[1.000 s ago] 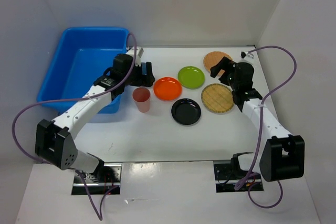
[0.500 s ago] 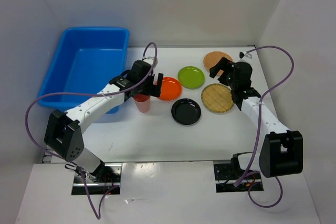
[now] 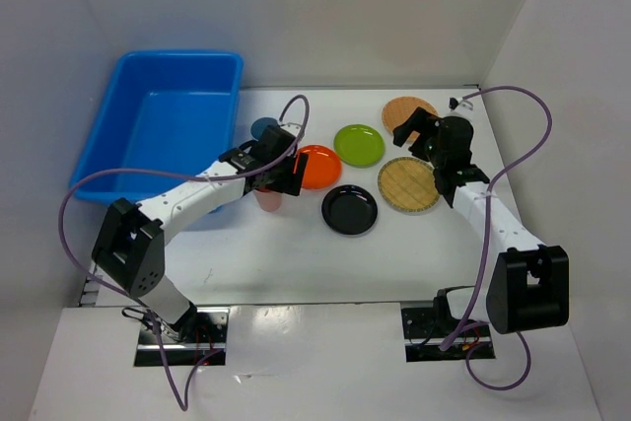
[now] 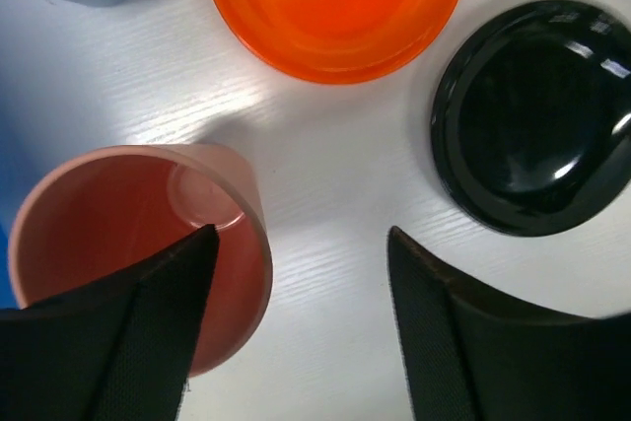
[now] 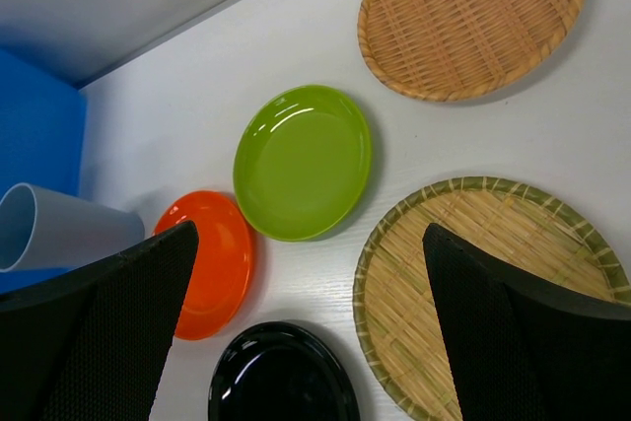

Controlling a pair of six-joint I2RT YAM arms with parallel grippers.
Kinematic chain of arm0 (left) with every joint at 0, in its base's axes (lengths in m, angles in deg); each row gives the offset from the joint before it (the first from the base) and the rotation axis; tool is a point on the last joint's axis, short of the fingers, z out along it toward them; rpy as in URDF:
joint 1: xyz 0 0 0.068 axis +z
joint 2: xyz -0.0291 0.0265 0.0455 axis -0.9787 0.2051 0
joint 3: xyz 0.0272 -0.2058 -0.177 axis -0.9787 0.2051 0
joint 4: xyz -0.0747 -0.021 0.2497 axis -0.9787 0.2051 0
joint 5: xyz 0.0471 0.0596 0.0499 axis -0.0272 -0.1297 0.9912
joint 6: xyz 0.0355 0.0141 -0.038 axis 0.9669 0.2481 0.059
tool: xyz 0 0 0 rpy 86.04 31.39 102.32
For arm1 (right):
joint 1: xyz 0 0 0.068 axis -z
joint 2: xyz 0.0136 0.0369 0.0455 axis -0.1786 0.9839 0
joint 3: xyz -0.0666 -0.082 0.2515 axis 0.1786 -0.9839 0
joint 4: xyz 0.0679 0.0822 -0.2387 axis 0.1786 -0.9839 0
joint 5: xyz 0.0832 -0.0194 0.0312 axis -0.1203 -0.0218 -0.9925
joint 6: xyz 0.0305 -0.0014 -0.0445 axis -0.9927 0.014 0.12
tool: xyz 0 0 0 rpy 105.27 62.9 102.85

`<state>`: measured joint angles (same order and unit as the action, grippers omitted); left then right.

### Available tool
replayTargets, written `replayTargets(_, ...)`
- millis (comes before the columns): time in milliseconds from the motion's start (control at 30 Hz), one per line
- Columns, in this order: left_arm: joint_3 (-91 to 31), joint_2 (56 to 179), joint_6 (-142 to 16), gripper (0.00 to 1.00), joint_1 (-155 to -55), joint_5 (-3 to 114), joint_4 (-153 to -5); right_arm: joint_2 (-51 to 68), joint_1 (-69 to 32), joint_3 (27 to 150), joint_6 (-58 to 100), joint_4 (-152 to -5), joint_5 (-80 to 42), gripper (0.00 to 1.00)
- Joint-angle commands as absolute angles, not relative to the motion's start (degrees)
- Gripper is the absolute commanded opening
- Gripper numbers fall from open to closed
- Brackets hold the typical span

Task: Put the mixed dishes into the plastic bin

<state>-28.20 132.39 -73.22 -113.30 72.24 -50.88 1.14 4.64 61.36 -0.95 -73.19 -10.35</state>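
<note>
**Left gripper spread at the pink cup; right gripper wide open by the woven discs**

All places here are given from the orange plate [image 3: 317, 167], which lies near the middle of the table [image 3: 296, 263].

Well to its left, at the table's left edge, stands the plastic bin [image 3: 177, 58]. Every dish lies on the table outside it.

The blue cup [image 3: 263, 128] sits just up and left of the orange plate, between the plate and the bin.

The pink cup [image 4: 118, 244] stands upright just down and left of the plate, near it but apart from it. The left gripper [image 4: 301, 234] hangs over this cup at the plate's left edge with its jaws apart. In the wrist view one finger [image 4: 138, 342] lies across the cup's mouth. The other stands outside the wall, with bare table between it and the cup. Whether the first finger touches the rim cannot be told.

The black plate [image 3: 350, 210] lies down and right of the orange plate, close by. The lime green plate [image 3: 359, 145] lies just up and right of it.

Farther right are the two woven discs. The far woven disc [image 3: 399, 110] is up and right, and the near woven disc [image 3: 407, 187] is level with the orange plate.

The right gripper [image 5: 311, 229] hovers beside these discs, right of the lime green plate. Its jaws are spread wide and hold nothing.
</note>
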Motion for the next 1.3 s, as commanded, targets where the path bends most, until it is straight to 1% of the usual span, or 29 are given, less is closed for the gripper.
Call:
replayTargets(0,-29.15,134.48,-73.96,0.74,-114.37,73.15,-49.1,1.23,3.69,63.47,-0.5,-70.25,-9.78,1.0)
replayTargets(33,-29.16,135.18,-73.96,0.64,-114.38,73.68,-48.58,1.23,3.69,63.47,-0.5,-70.25,-9.78,1.0)
replayTargets(133,-29.68,135.8,-74.49,0.5,-114.38,74.21,-48.05,1.23,3.69,62.95,-1.03,-70.25,-9.78,1.0)
replayTargets(167,-29.68,135.8,-74.49,0.34,-114.38,74.21,-48.05,1.23,3.69,62.95,-1.03,-70.25,-9.78,1.0)
replayTargets(233,-30.21,136.33,-74.49,0.12,-114.38,74.73,-47.35,1.23,3.69,62.95,-1.03,-70.25,-9.78,1.0)
replayTargets(267,-30.21,136.33,-75.09,0.03,-114.38,74.74,-47.35,1.23,3.69,62.95,-1.03,-70.25,-9.78,1.0)
replayTargets(300,-30.91,136.33,-75.1,0.0,-114.9,75.43,-46.04,1.23,3.69,62.95,-1.03,-70.25,-9.78,1.0)
replayTargets(367,-31.52,134.84,-75.1,0.0,-114.9,76.49,-44.89,1.23,3.69,62.95,-1.03,-70.25,-9.78,1.0)
replayTargets(467,-33.81,129.31,-75.1,0.0,-115.43,77.54,-43.48,0.71,3.69,62.95,-1.03,-70.25,-11.27,1.0)
replayTargets(533,-35.83,123.08,-74.49,0.0,-115.43,77.55,-42.34,0.71,3.69,62.95,-1.03,-69.73,-12.15,1.0)
replayTargets(567,-38.27,118.97,-73.53,0.0,-115.43,77.55,-42.34,0.18,3.69,62.95,-0.51,-69.72,-12.68,1.0)
replayTargets(700,-44.79,112.43,-70.18,0.0,-112.19,78.06,-40.94,0.18,2.38,62.95,-0.5,-69.72,-13.99,1.0)
replayTargets(867,-48.32,111.8,-70.87,0.0,-107.44,92.63,-35.76,-0.88,0.97,62.95,-0.5,-69.19,-14.53,1.0)
replayTargets(967,-47.71,114.16,-71.5,0.0,-101.04,94.95,-34.7,-0.88,0.97,62.95,-0.5,-68.59,-14.53,1.0)
replayTargets(1033,-46.04,116.1,-70.89,0.0,-96.65,91.98,-35.3,-0.88,0.45,63.47,-1.02,-68.58,-15.84,1.0)
replayTargets(1067,-45.42,116.89,-70.88,0.0,-92.01,90.22,-35.31,-0.88,0.44,64.43,-1.03,-68.58,-15.85,1.0)
replayTargets(1100,-44.29,117.69,-70.88,0.0,-89.79,85.42,-36.26,-0.27,-0.43,64.96,-1.03,-68.58,-15.85,1.0)
replayTargets(1167,-42.96,119.97,-70.18,0.0,-84.26,80.56,-38.64,0.88,-2.19,66.37,-1.03,-68.58,-15.85,1.0)
replayTargets(1200,-42.96,121.02,-70.18,0.0,-83.19,77.84,-38.65,0.88,-2.89,66.37,-1.03,-68.58,-15.85,1.0)
replayTargets(1267,-42.96,124.97,-69.65,0.0,-81.6,77.29,-38.04,1.41,-3.95,66.9,-0.51,-68.58,-14.71,1.0)
